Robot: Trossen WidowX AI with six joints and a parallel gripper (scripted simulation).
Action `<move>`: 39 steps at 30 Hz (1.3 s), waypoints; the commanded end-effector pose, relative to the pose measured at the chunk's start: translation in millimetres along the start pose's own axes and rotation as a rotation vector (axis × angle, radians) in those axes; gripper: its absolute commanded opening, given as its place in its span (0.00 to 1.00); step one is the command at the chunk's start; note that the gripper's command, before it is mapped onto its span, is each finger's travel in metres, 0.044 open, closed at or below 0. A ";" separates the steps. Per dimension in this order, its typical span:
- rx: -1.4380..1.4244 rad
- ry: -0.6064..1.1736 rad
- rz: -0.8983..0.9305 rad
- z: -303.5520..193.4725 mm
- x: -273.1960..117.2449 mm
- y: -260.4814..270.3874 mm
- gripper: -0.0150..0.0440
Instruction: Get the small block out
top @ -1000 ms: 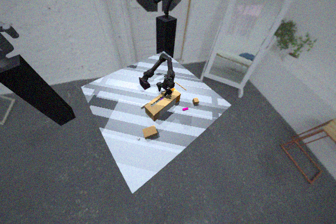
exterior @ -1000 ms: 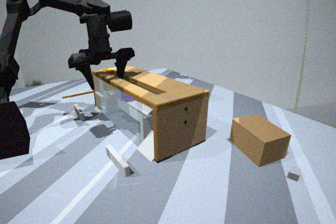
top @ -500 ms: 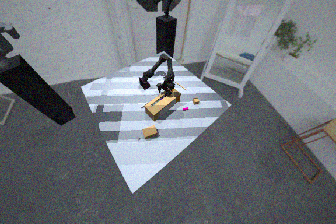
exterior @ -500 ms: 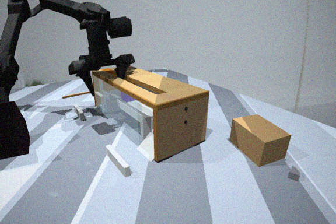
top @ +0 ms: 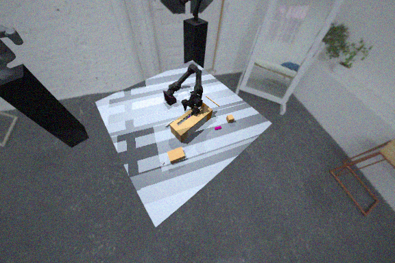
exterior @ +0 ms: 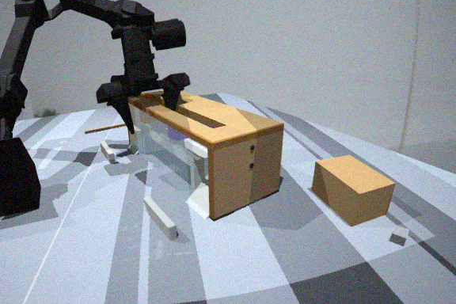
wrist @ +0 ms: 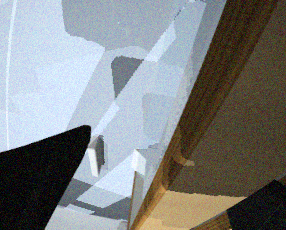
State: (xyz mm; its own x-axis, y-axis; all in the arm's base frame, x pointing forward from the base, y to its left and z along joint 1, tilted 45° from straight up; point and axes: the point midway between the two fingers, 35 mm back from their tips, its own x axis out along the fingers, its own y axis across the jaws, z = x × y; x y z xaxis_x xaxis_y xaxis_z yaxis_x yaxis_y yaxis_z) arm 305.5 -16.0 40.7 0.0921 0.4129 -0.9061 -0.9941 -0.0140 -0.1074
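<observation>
The wooden box point(top: 182, 131) point(exterior: 237, 172) point(wrist: 240, 120) stands upright on the table, with a long slot in its top and a clear front. The small purple block point(exterior: 176, 133) shows through the clear front, high inside, about midway along the box; it also shows as a speck in the slot in the top view point(top: 188, 116). My gripper point(top: 190, 111) point(exterior: 151, 120) point(wrist: 154, 142) is open and empty, straddling the front edge of the box's top near its far end. One finger reaches down into the slot; the other hangs outside the clear front. The block is not visible in the wrist view.
A larger wooden block point(top: 176, 155) point(exterior: 352, 191) stands beyond the box's near end, with a small grey cube point(exterior: 400, 236) beside it. Pale bars point(exterior: 160, 217) point(wrist: 95, 157) lie before the clear front. A wooden cube point(top: 230, 118) and magenta piece point(top: 217, 128) lie behind the box.
</observation>
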 end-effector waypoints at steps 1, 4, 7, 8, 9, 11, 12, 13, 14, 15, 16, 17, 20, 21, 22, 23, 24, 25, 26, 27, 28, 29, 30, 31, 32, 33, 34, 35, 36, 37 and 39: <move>0.001 0.000 0.011 -10.7 6.7 1.8 0.93; 0.001 0.000 0.011 -17.8 9.2 1.8 0.93; 0.001 0.000 0.011 -24.8 11.8 1.9 0.93; 0.001 0.000 0.011 -27.2 12.6 2.0 0.93; 0.001 0.001 0.011 -29.6 13.5 2.0 0.93; 0.001 0.001 0.011 -34.3 15.2 2.1 0.93; 0.001 0.001 0.011 -36.7 16.0 2.1 0.93; 0.001 0.001 0.011 -39.1 16.9 2.1 0.93; 0.001 0.001 0.011 -41.5 17.7 2.2 0.93; 0.001 0.001 0.011 -43.9 18.6 2.2 0.93; 0.001 0.001 0.011 -46.3 19.4 2.2 0.93; 0.001 0.002 0.011 -48.7 20.3 2.3 0.93; 0.001 0.002 0.011 -55.8 22.8 2.3 0.93; 0.001 0.002 0.011 -58.2 23.6 2.4 0.93; 0.001 0.002 0.011 -57.4 23.3 2.4 0.93; 0.001 0.002 0.011 -56.0 22.8 2.6 0.93; 0.001 0.002 0.011 -53.9 22.1 2.8 0.93; 0.001 0.002 0.011 -51.6 21.3 3.0 0.93; 0.001 0.002 0.011 -49.0 20.4 3.3 0.93; 0.001 0.001 0.011 -46.1 19.3 3.7 0.93; 0.001 0.001 0.011 -44.0 18.6 3.9 0.93; 0.001 0.001 0.011 -43.2 18.3 4.1 0.93; 0.001 0.001 0.011 -43.2 18.3 4.1 0.93; 0.001 0.001 0.011 -43.2 18.3 4.1 0.93; 0.001 0.001 0.011 -43.2 18.3 4.1 0.93; 0.001 0.001 0.011 -43.2 18.3 4.1 0.93; 0.001 0.001 0.011 -43.8 18.5 4.1 0.93; 0.001 0.001 0.011 -44.7 18.8 4.1 0.93; 0.001 0.001 0.011 -45.8 19.2 4.1 0.93; 0.001 0.002 0.011 -47.6 19.9 4.1 0.93; 0.001 0.002 0.011 -50.0 20.7 4.1 0.93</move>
State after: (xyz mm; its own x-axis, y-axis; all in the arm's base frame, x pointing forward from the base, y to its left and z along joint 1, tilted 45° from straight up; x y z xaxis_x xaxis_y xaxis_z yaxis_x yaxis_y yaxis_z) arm 306.0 -50.5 4.0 0.0818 0.4115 -0.9077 -0.9952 -0.0159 -0.0969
